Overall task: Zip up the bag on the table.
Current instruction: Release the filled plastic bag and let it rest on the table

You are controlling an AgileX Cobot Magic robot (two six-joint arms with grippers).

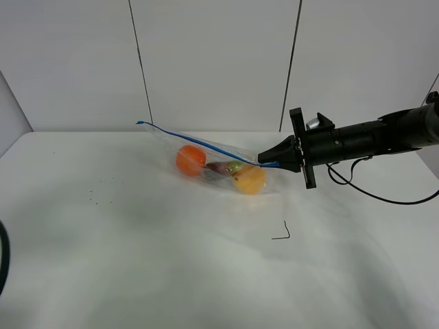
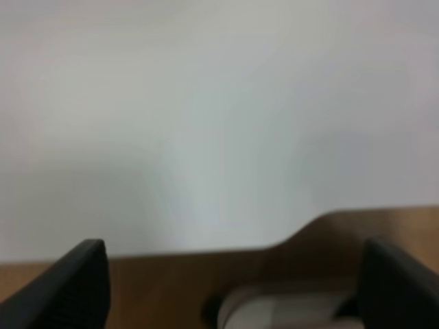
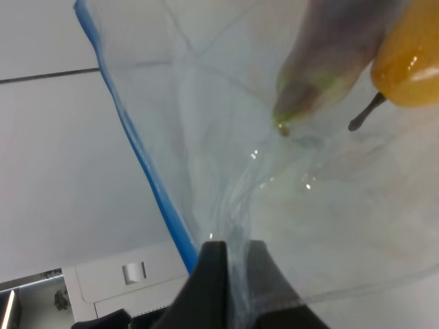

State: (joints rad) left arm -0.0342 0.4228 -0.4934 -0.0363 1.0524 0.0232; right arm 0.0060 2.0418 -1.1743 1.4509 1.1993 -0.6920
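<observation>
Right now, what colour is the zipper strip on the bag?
Blue; the zipper strip shows best in the right wrist view.

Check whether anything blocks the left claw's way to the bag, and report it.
Nothing visible does. The left claw hangs open off the table's left side, out of the high view. The bare tabletop lies between there and the bag, whose right end the right claw pinches by the blue zipper strip.

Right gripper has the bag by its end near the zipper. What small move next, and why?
Probably bring the left gripper in toward the far end of the blue zipper strip. The right gripper is shut on the bag at one end of the strip, lifting that edge off the table, while the left one is open, away from the bag, and holding nothing, so nothing yet works the zipper.
</observation>
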